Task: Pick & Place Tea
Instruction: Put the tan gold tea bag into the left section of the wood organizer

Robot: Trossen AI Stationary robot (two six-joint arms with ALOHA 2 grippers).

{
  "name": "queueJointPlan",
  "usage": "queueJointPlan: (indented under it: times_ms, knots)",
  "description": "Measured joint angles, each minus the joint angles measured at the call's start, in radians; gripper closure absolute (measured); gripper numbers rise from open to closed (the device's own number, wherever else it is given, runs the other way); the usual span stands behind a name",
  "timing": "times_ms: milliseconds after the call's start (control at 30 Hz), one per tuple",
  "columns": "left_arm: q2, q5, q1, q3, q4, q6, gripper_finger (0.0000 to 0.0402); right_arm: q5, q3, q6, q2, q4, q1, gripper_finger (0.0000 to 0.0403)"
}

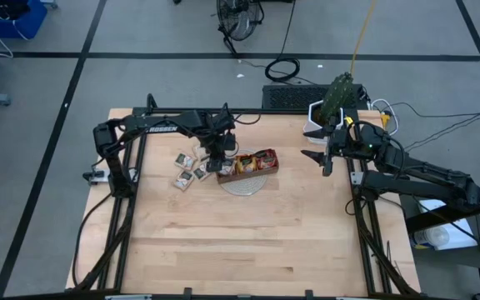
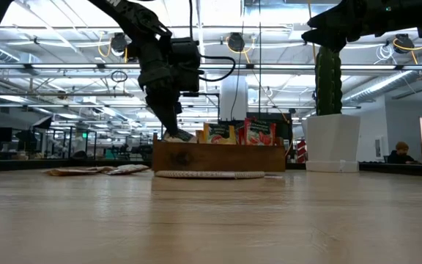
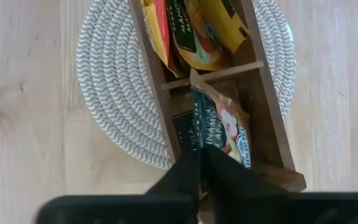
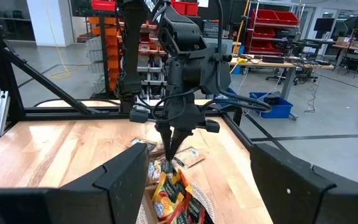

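Note:
The brown wooden tray stands on a round woven mat at the table's middle. Orange-yellow sachets and red ones stand upright in its compartments. Several pale beige sachets lie flat on the table left of the tray. My left gripper hangs over the tray's left end compartment, shut on a pale beige sachet with a dark label. My right gripper waits open above the table's right far part, near the cactus pot. My left gripper pinches the pale beige sachet between its two fingers at the sachet's upper edge, coming from above and pointing down. The sachet hangs below the fingertips, its lower part inside the tray's left end compartment, leaning against the wooden divider.
A white pot with a tall cactus stands at the table's far right corner, close to my right arm. The near half of the table is bare wood. Cables and a fan lie on the floor beyond the far edge.

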Motion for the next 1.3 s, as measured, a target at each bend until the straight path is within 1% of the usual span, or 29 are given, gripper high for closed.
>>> queueJointPlan:
  times_ms: [67, 333, 633, 700, 867, 1000, 1067, 1133, 1300]
  knots:
    - [0.000, 0.000, 0.001, 0.000, 0.003, 0.001, 0.0393, 0.000, 0.000, 0.000, 0.000, 0.000, 0.000, 0.0142]
    - [-0.030, -0.011, -0.013, 0.000, 0.029, -0.006, 0.0398, 0.000, 0.000, 0.000, 0.000, 0.000, 0.000, 0.0142]
    - [-0.042, -0.162, -0.067, -0.001, 0.036, -0.089, 0.0399, 0.000, 0.001, 0.000, 0.000, 0.000, 0.000, 0.0142]
    - [-0.042, -0.208, -0.084, -0.014, 0.072, -0.107, 0.0400, 0.000, 0.001, 0.000, 0.000, 0.000, 0.000, 0.0142]
    - [-0.086, -0.227, -0.101, -0.038, 0.104, -0.145, 0.0400, 0.000, 0.001, -0.002, 0.000, 0.000, 0.000, 0.0142]
    - [-0.140, -0.231, -0.103, -0.087, 0.116, -0.165, 0.0400, 0.000, 0.001, -0.003, 0.000, -0.001, -0.001, 0.0142]
    - [-0.173, -0.217, -0.104, -0.110, 0.157, -0.185, 0.0401, 0.000, 0.001, -0.003, 0.000, -0.002, -0.001, 0.0142]
    - [-0.192, -0.229, -0.105, -0.140, 0.196, -0.203, 0.0401, 0.000, 0.002, -0.003, 0.000, -0.001, -0.001, 0.0142]
    - [-0.208, -0.229, -0.114, -0.268, 0.362, -0.258, 0.0401, 0.000, 0.002, 0.000, 0.000, -0.003, -0.002, 0.0142]
